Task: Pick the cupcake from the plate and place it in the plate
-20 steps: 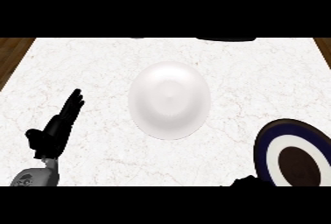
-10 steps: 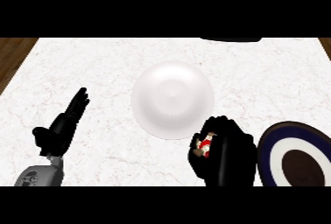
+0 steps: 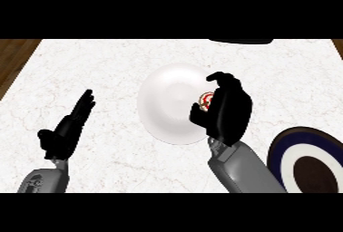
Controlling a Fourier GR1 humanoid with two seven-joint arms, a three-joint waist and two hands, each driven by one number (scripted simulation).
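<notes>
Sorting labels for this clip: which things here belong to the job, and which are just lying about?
In the job: cupcake, right hand curled round it, white plate, dark-rimmed plate.

Just there: left hand, open at the left; marble counter; dark object at the far edge.

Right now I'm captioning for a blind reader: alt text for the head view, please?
The right hand, curled round a cupcake, is over the white plate on a marble counter. The left hand rests open at left; a dark-rimmed plate sits at right.
</notes>
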